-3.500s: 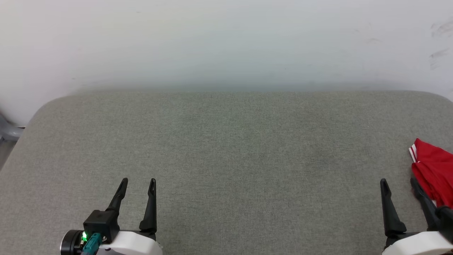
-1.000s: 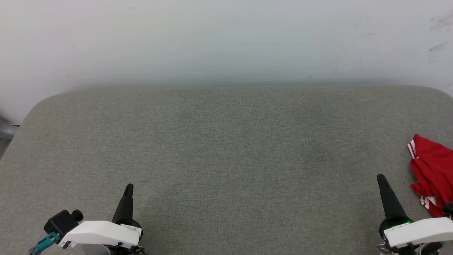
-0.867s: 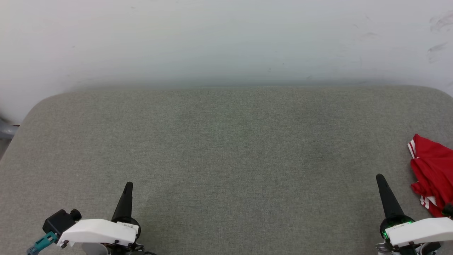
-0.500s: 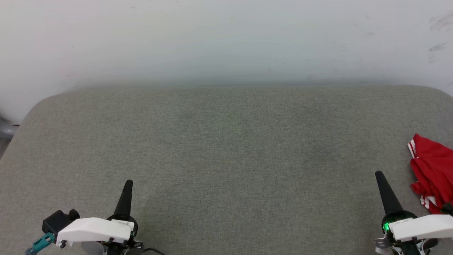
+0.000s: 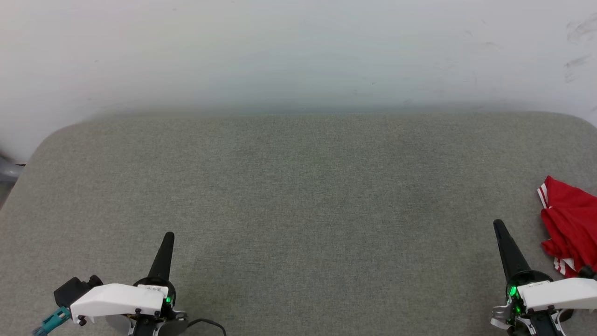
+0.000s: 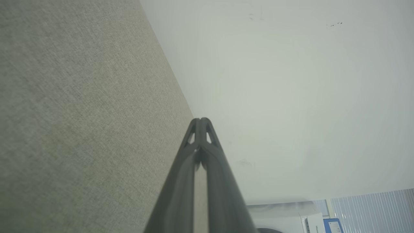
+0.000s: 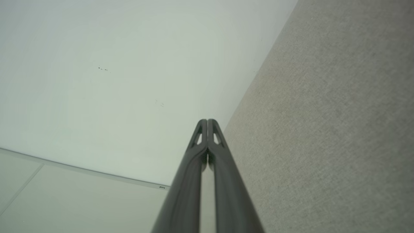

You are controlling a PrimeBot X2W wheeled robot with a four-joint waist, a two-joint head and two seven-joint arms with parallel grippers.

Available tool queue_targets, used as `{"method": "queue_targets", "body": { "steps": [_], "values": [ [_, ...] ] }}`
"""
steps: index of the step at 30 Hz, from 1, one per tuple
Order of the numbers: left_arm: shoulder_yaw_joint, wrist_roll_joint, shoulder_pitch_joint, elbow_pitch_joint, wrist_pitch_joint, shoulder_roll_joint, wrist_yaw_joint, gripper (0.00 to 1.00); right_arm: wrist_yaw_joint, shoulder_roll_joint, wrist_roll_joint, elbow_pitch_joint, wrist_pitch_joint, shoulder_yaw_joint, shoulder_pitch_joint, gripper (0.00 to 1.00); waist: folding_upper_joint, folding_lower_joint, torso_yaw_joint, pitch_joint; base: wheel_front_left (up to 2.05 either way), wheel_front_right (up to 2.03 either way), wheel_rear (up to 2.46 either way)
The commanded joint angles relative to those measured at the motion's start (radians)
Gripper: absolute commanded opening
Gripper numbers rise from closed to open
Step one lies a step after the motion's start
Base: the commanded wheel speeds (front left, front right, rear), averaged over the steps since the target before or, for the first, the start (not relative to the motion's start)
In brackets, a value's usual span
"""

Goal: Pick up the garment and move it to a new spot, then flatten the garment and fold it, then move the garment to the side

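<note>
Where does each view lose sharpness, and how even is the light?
Head view: soft, even light, no hard shadows; the grey fabric surface fades hazily into the pale wall at its far edge; the crumpled bright red jersey garment is cropped at the right edge. Left wrist view: the shut left end effector blurs toward the bottom edge. Right wrist view: the shut right end effector likewise.

A grey fabric-covered surface [image 5: 298, 196] with rounded far corners; behind it a white wall [image 5: 298, 51], dark scuffs [image 5: 577, 60] above the surface's far right corner; a grey object [image 5: 6, 171] just off its far left corner.
</note>
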Motion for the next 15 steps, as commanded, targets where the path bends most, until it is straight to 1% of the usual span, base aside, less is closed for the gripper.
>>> {"method": "queue_targets", "body": {
  "steps": [1,15],
  "values": [
    [0.006,-0.024,-0.021,-0.003,0.008,0.000,-0.004,0.00,0.000,-0.002,0.028,0.002,0.003,0.001,-0.021,0.00,0.0000,0.0000,0.000,0.000,0.00,0.00,0.00],
    [0.023,-0.135,-0.030,0.004,0.038,-0.006,-0.014,0.00,0.000,-0.002,0.147,0.035,0.012,0.003,-0.044,0.00,0.0000,0.0000,-0.001,0.001,0.00,0.00,0.00]
  ]
}}
